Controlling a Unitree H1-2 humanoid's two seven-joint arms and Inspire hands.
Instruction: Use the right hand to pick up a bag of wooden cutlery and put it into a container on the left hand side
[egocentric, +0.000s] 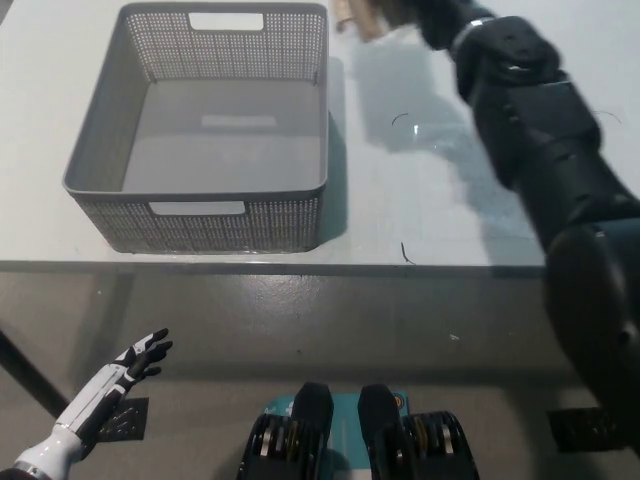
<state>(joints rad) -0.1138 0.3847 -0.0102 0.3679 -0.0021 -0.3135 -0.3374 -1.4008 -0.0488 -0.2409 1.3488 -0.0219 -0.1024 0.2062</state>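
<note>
The black right hand (425, 15) is stretched far out over the table (430, 200), up at the top edge of the view, and it is clamped on the bag of wooden cutlery (362, 17). Only the lower end of the bag shows, a pale tan bundle sticking out to the left of the hand; the rest is cut off by the frame. The bag looks to be off the table, carried in the air, though how high I cannot tell.

The grey basket (200, 215) sits to the left of that hand and nearer to the robot, its right-hand far corner just beside the bag. The basket is empty: nothing lies on its floor but a pale reflection.

So the pick-up looks done and the carry is well on its way. What is left, as I judge it, is the last stretch leftward and back toward the robot until the bag hangs over the open basket, then letting go so it drops inside.

The white left hand (140, 355) rests low down, below the table's front edge and well apart from everything, with its fingers spread and holding nothing.
</note>
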